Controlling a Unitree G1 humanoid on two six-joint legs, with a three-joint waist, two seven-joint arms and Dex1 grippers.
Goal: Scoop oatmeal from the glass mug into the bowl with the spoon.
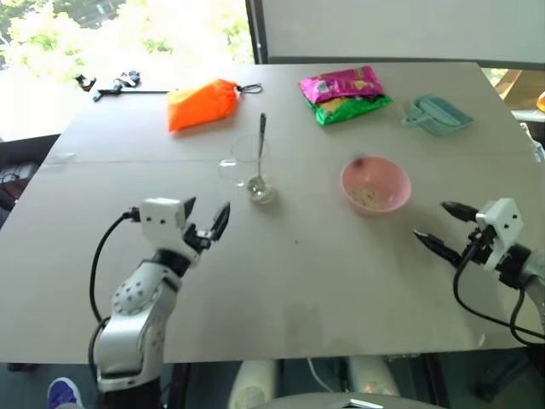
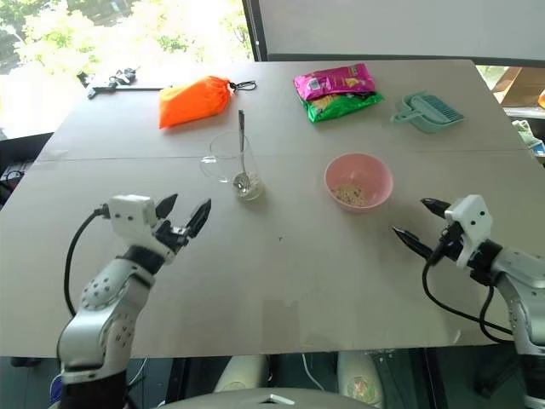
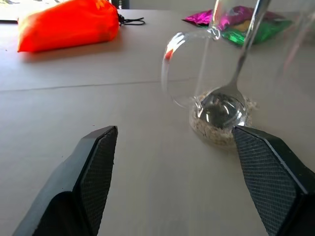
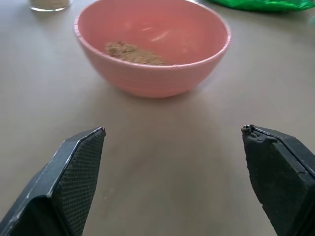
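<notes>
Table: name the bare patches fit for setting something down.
Bare: the grey table between left hand and right hand, and between clear glass mug and pale pink bowl. Crowded: far edge, with orange pouch, snack packets, teal scoop.

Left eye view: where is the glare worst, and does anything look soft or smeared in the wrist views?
Left eye view: daylight from the window washes out the table's far left corner; the orange pouch stays readable. Left wrist view: the glass mug is smeared, its rim cut off, though the spoon in it reads clearly. Right wrist view: the pink bowl is slightly soft.
</notes>
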